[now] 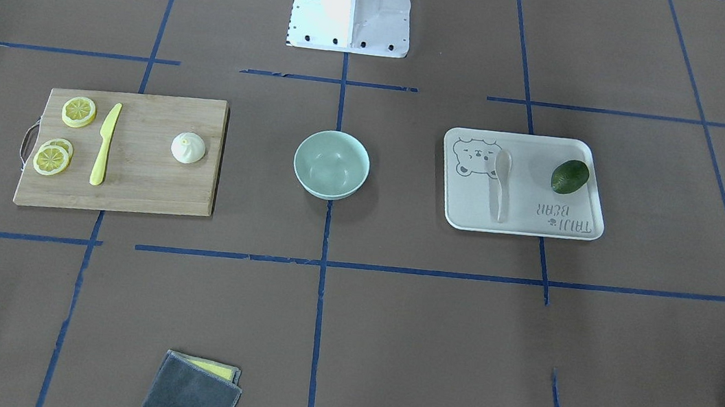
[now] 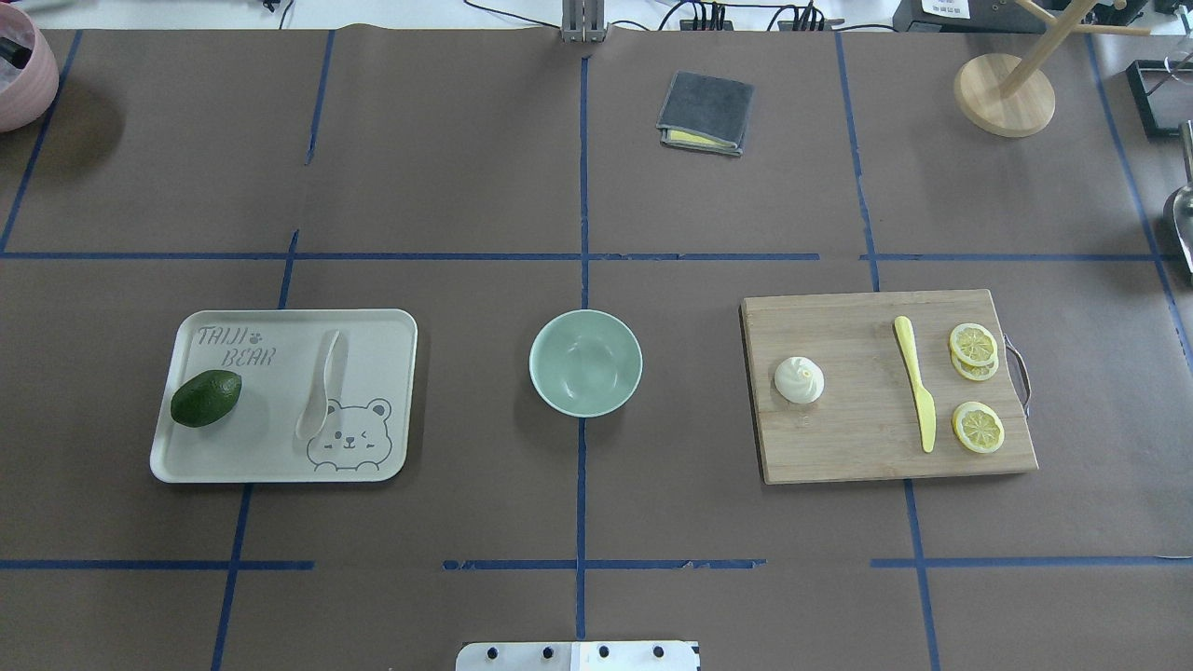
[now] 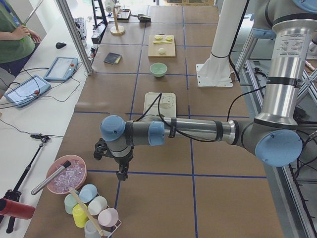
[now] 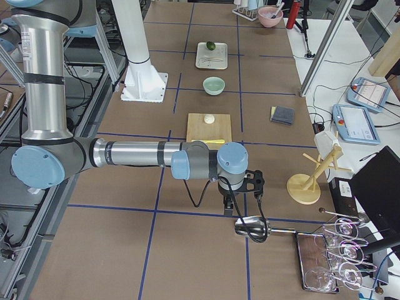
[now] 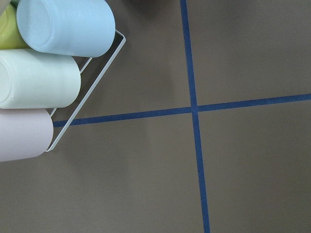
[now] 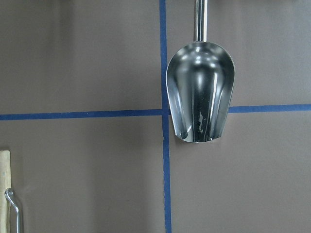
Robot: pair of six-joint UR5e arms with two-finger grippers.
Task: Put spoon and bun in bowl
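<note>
Overhead: spoon [image 2: 317,387] on bear tray [image 2: 382,373] at bowl's [image 2: 585,362] nine o'clock, bun [image 2: 799,380] on cutting board [image 2: 857,438] at three. Spoon likely stiff, slick: pinch its handle; bun probably soft: squeeze gently. Left gripper [image 3: 121,175], right gripper [image 4: 229,205]: cannot tell if fingers are spread

Avocado [image 2: 206,398] on the tray [image 2: 373,373]; knife [image 2: 916,384] and lemon slices [image 2: 978,427] (two overlapping) on the board [image 2: 857,419].

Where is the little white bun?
Overhead view: the small white pleated bun sits on the wooden cutting board, right of the round mint-green bowl.
</note>
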